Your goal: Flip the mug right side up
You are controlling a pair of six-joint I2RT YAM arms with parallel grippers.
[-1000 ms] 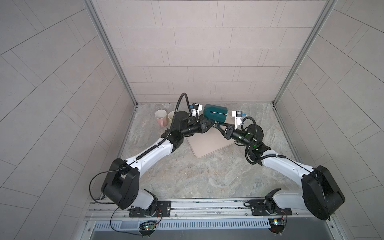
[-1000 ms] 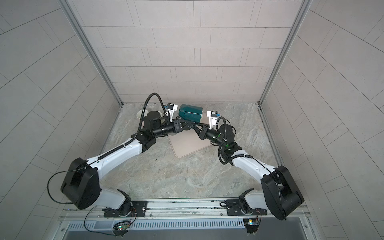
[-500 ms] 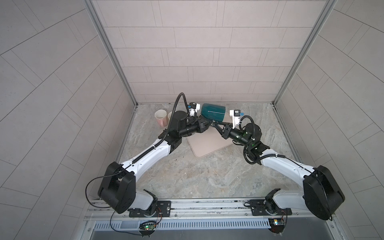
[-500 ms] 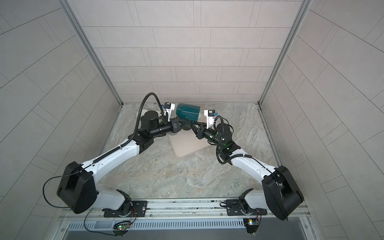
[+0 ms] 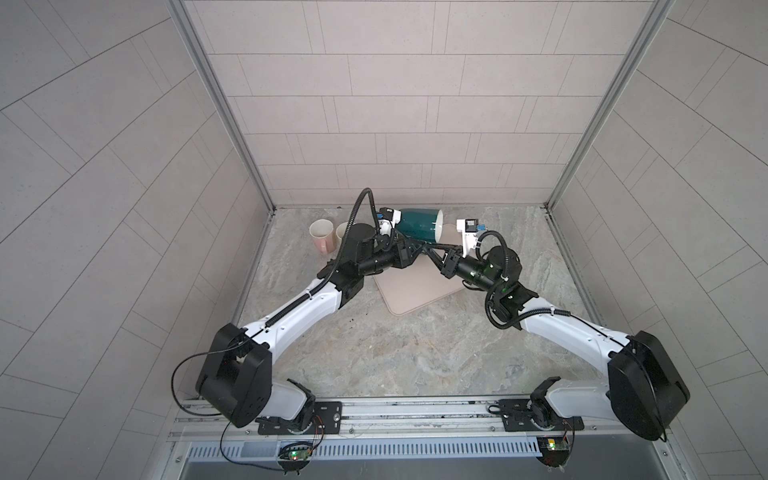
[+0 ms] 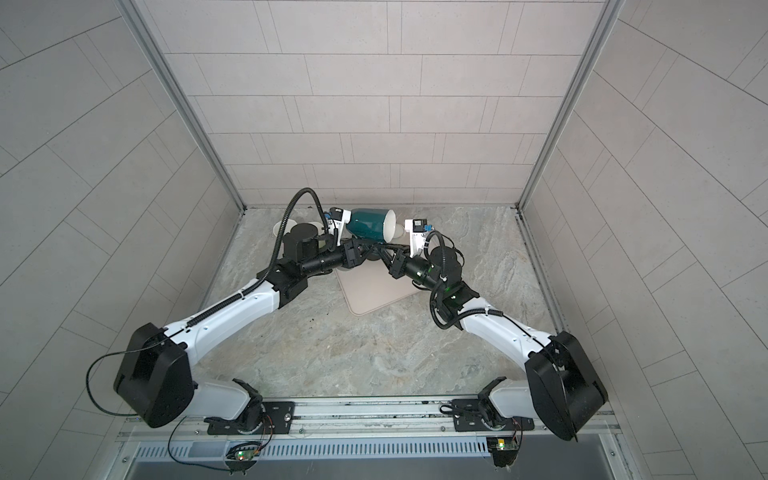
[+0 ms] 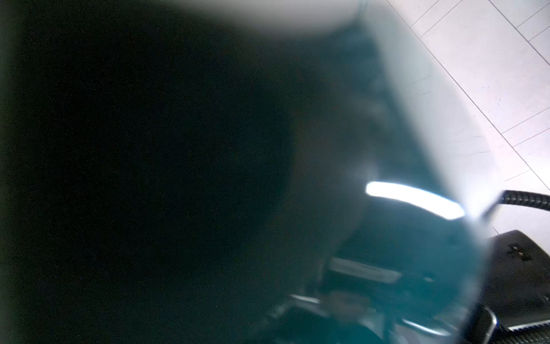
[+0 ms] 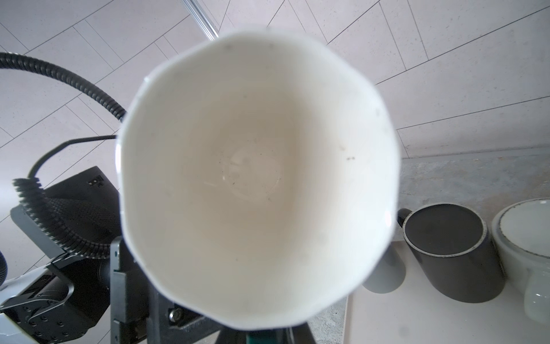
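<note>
The teal mug (image 5: 417, 224) hangs on its side in mid-air over the far edge of the beige mat (image 5: 415, 291), its white mouth turned toward the right arm. The right gripper (image 5: 428, 250) sits directly beneath it with jaws drawn narrow. In the right wrist view a sliver of teal shows pinched between that gripper's fingers (image 8: 297, 335), below the mug's wide white opening. The left gripper (image 5: 413, 250) meets the mug from the opposite side, also underneath. How far its jaws stand apart, and whether they touch the mug, cannot be told: the left wrist view is almost wholly filled with dark, blurred teal. In both top views the two sets of fingers overlap beneath the mug and are hard to separate. An upturned grey mug (image 8: 449, 253) and a white bowl (image 8: 523, 235), cut off at the frame edge, stand behind; a pink mug (image 5: 322, 235) waits on the marble table (image 5: 395, 353), its neighbour half hidden by the left arm.
</note>
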